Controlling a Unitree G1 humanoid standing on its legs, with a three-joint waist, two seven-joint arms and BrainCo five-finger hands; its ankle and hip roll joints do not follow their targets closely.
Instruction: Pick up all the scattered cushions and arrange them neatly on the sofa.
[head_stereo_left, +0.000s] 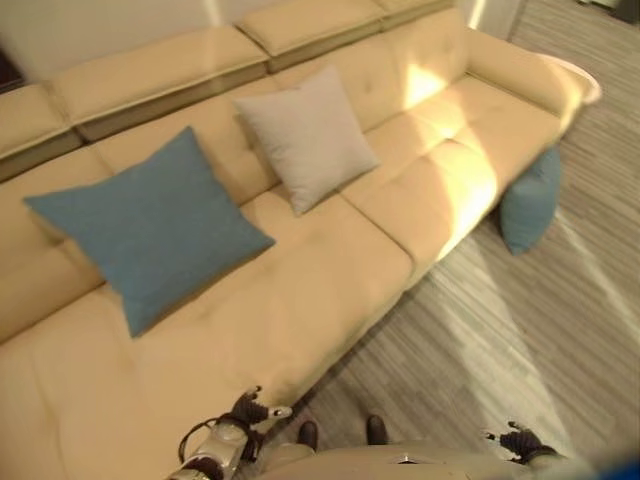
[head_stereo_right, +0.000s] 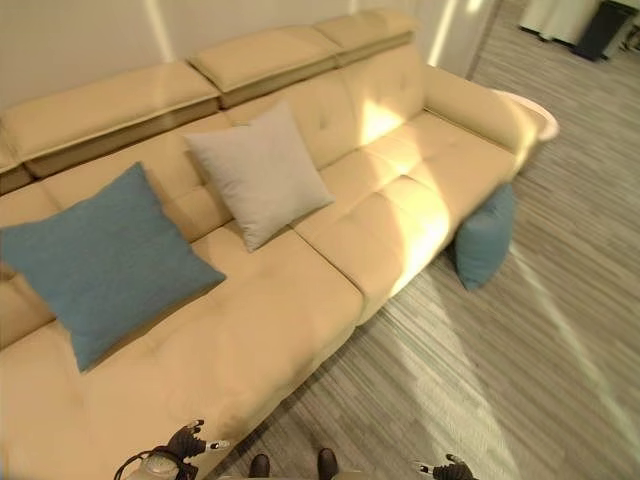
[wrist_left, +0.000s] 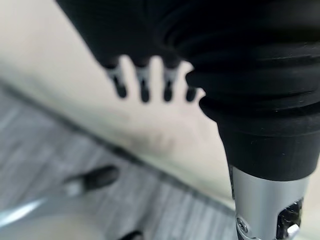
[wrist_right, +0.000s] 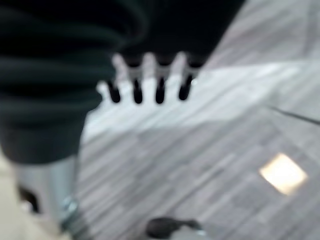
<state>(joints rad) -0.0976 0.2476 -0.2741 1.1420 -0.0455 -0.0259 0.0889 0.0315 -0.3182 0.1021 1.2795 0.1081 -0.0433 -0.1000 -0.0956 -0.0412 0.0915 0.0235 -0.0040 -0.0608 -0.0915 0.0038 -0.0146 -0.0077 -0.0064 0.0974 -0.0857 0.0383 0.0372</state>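
Cushion (head_stereo_left: 530, 200) on floor leans vs sofa (head_stereo_left: 330, 300) front, ahead-right of robot, nearer right hand (head_stereo_left: 520, 441) than left hand (head_stereo_left: 245, 410); both hands' fingers apart, empty.

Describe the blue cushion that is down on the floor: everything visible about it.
The floor cushion is a teal-blue, plump square of woven-looking fabric, matching in colour the larger-looking blue cushion already on the seat. It stands on edge on the striped grey floor, leaning against the front of the cream sofa near its far end, below the armrest. Part of it is hidden behind the seat's edge. Sunlight falls on the seat beside it. Neither hand touches it; only the sofa and floor do.
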